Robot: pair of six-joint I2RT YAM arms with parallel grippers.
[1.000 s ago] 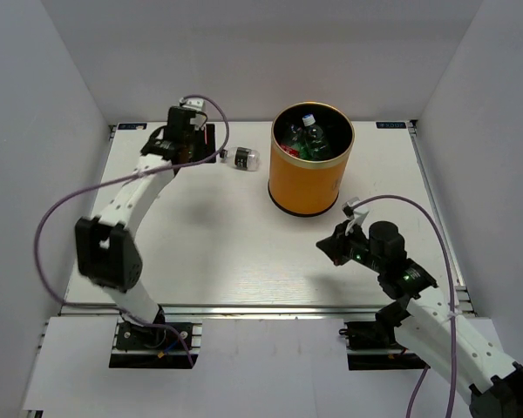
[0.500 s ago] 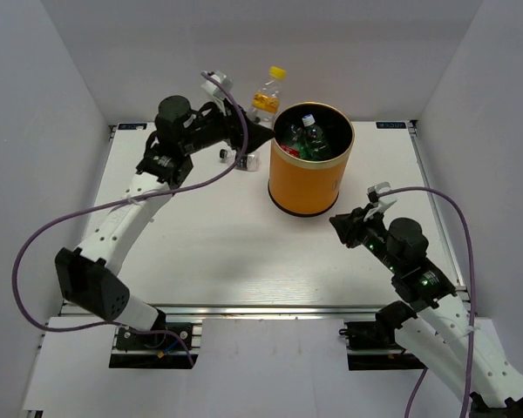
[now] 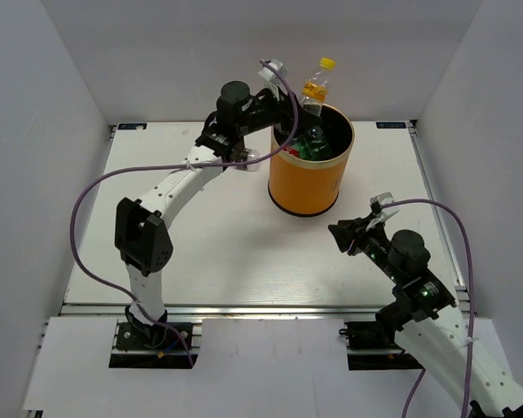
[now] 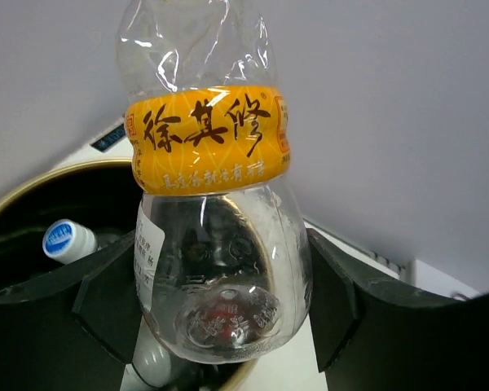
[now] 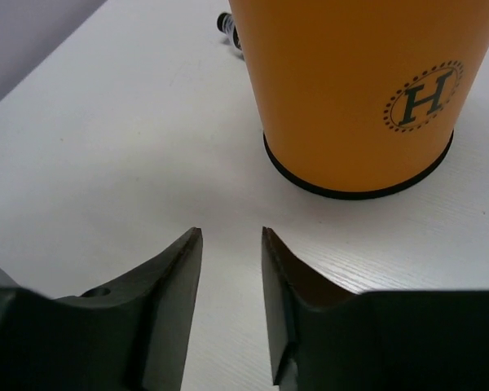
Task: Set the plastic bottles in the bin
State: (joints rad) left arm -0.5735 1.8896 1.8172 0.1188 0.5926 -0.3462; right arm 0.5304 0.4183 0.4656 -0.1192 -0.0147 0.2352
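Presently, the left gripper (image 3: 298,103) is raised at the far side of the bin (image 3: 305,178), above its rim. It is clamped on the yellow-capped bottle (image 3: 315,86). In the left wrist view its two dark fingers (image 4: 114,297) press against either side of that bottle's clear lower body (image 4: 220,269). An orange label band with printed characters sits above the grip. The bottle stands roughly upright, cap uppermost, and its base hangs over the bin's rim (image 4: 33,191). Whether the base lies fully inside the rim line cannot be told.

The bin stands upright on the white table (image 3: 200,244), toward the far middle. Several bottles (image 3: 307,144) lie in its black interior. They include a green one and one with a blue-and-white cap (image 4: 65,240).

One small bottle (image 5: 227,23) lies on the table just beside the bin's left side. Only its dark-capped end shows in the right wrist view.

The right gripper (image 3: 342,233) hovers well above the table on the near right of the bin and apart from it. Its fingers (image 5: 175,277) are parted by a narrow gap, with nothing between them. They point toward the bin's dark base rim (image 5: 350,189).
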